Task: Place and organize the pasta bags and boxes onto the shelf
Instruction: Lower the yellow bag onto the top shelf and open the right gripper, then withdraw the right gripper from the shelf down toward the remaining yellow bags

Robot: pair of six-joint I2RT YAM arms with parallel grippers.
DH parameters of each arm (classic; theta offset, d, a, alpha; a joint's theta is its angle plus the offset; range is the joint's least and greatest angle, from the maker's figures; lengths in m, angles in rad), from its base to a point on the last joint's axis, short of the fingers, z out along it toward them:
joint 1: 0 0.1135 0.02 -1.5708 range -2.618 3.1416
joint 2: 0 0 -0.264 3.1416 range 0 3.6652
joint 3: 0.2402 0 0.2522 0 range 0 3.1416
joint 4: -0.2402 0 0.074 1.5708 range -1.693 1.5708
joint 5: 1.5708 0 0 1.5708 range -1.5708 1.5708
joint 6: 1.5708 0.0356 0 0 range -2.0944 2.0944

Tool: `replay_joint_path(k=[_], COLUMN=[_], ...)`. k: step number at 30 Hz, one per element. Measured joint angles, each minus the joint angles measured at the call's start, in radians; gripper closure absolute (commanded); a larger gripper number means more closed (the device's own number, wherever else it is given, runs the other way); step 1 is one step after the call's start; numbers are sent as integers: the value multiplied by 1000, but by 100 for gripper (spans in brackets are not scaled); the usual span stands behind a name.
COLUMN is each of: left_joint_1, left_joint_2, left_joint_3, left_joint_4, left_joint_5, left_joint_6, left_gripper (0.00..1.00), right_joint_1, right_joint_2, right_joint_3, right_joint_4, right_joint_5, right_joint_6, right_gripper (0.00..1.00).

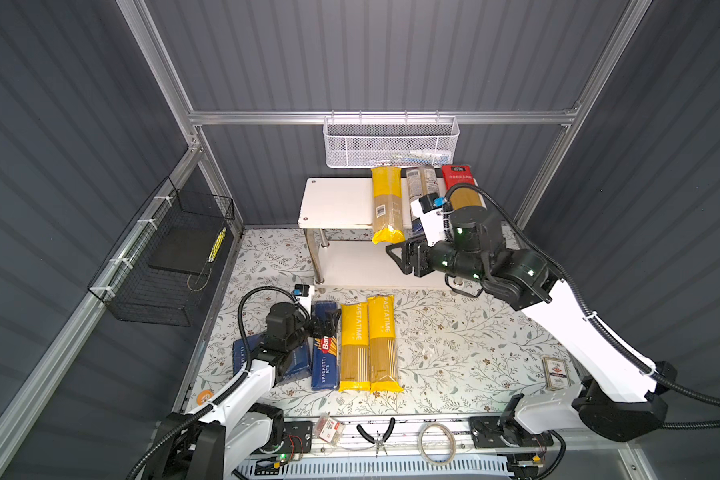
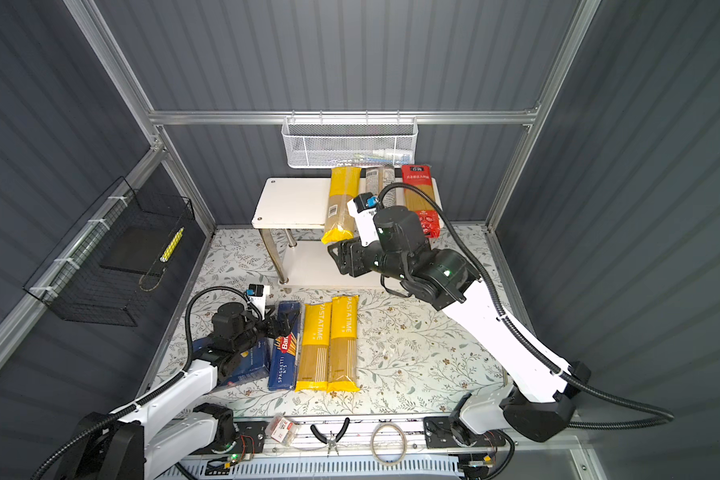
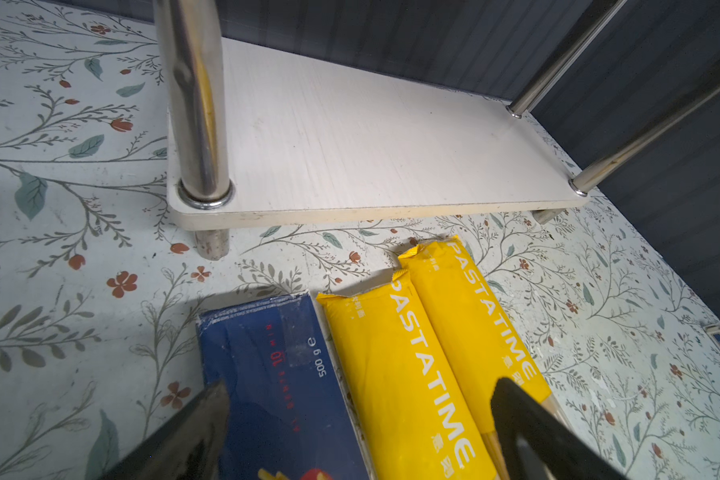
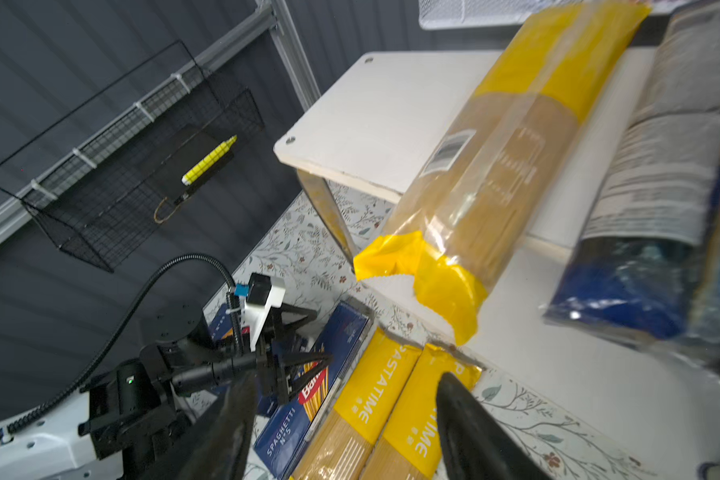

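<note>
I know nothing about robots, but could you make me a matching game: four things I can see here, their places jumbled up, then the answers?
Things:
1 red pasta bag
2 blue spaghetti box
3 yellow marker
4 pliers

Places:
A black wire basket on the side wall
B metal rail along the front edge
C right end of the top shelf board
D floral table, beside the yellow bags

Pairs: 1-C, 2-D, 3-A, 4-B
</note>
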Motion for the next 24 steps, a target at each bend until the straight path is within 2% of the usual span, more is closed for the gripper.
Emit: replay_joint_path(k=[6,10,18,24], left_joint_1=[0,0,0,0], left_joint_2=[-31,-118,-383,-352], left_joint_3=[-5,-16,-15,-15], left_joint_4=[-11,-43,-205,-213], left_joint_5=[-3,-32,-240,-365], left_joint_6=[0,4,45,74], left_gripper=[1,1,1,1], right_joint_1=[3,13,40,39], right_joint_2=[4,4,32,51], right_joint_3=[-75,-101,-105,-105], right_joint_4=[2,38,80,109], right_joint_5=[-61,-71,-87,-57], right_joint_6=[26,47,55,47], right_gripper=[29,25,24,23])
